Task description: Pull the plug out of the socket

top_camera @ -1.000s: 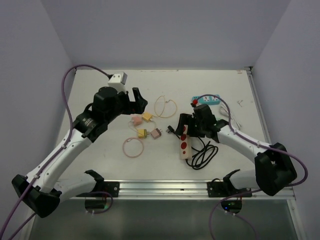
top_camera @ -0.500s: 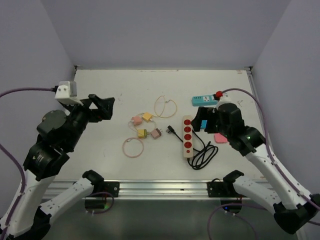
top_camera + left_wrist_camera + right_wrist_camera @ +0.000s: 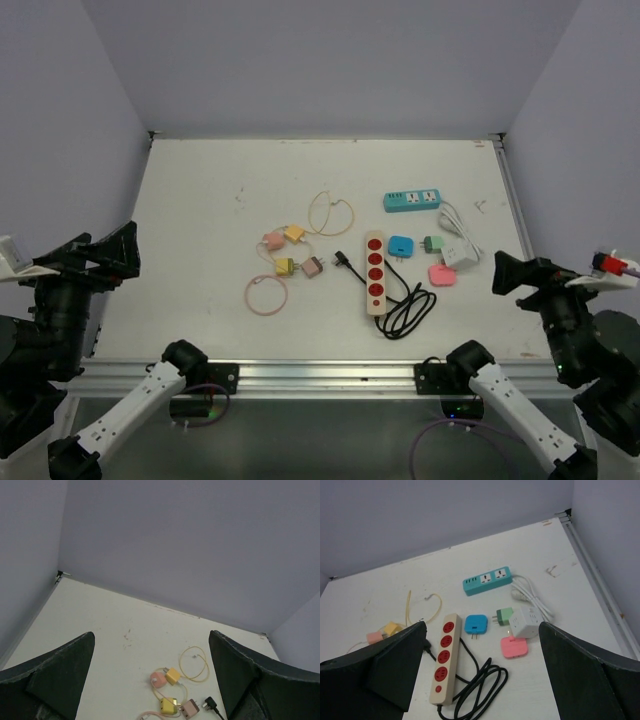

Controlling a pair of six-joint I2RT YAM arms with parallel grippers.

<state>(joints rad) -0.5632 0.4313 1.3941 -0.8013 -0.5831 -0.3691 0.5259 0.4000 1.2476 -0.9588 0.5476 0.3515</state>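
Both arms are raised high at the near corners. The left tool (image 3: 100,252) is over by the left edge of the matte white surface (image 3: 200,200), its chunky black wedge-shaped fingers (image 3: 60,672) spread wide with nothing between them. The right tool (image 3: 518,272) is the same deal on the right side: jaws wide apart, holding nothing.

Mid-surface lies a long beige plastic power strip (image 3: 375,273) with four round red sockets in a row. Its glossy black cord (image 3: 405,312) is coiled in loose loops by the near end. The blue plug (image 3: 476,623), squarish with rounded corners, lies flat just right of the strip with its little metal prongs showing, not touching it.

Further right are a pink rounded-square adapter (image 3: 514,646), a small green plug (image 3: 503,616) up against a white cube (image 3: 526,621), and a teal strip (image 3: 487,580) behind them. Left of the beige strip there's a small black plug (image 3: 343,260), then little yellow and pink blocks (image 3: 288,252) on thin looped cables.
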